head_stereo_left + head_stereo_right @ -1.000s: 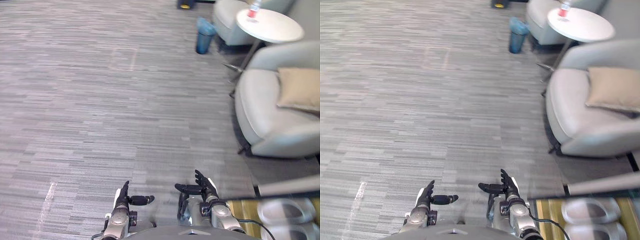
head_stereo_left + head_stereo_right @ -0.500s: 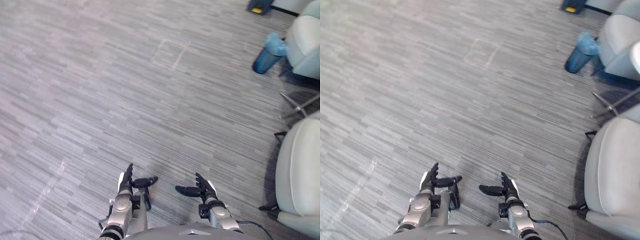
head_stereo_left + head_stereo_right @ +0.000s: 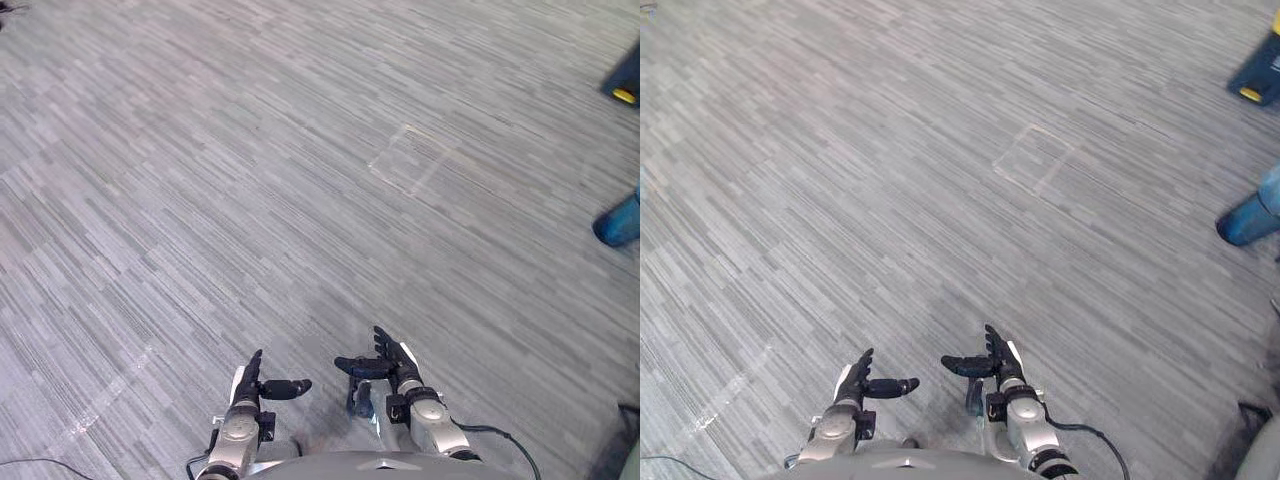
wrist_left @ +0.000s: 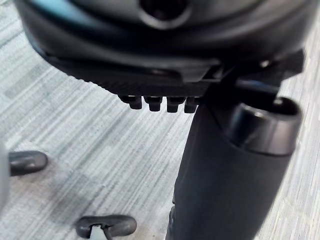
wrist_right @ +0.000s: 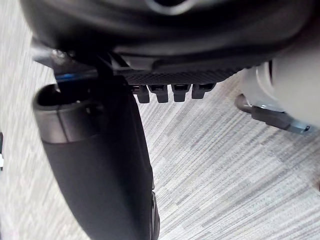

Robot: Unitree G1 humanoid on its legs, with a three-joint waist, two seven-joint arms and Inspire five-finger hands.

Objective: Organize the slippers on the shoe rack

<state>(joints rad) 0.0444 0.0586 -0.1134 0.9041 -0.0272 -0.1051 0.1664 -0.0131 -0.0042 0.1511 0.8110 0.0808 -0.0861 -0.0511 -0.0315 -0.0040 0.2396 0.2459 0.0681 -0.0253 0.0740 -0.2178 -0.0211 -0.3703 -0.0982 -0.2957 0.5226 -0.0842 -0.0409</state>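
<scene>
Both hands hover low over the grey carpet floor (image 3: 250, 200), close to each other and holding nothing. The left hand (image 3: 247, 385) has straight fingers, its thumb pointing toward the right hand (image 3: 393, 365), which is spread likewise. A square outline (image 3: 410, 160) marks the floor ahead, and a blue object (image 3: 620, 222) sits at the right edge.

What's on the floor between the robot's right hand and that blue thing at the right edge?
Only bare grey carpet, as the right eye view shows, from the right hand to the blue thing.
</scene>
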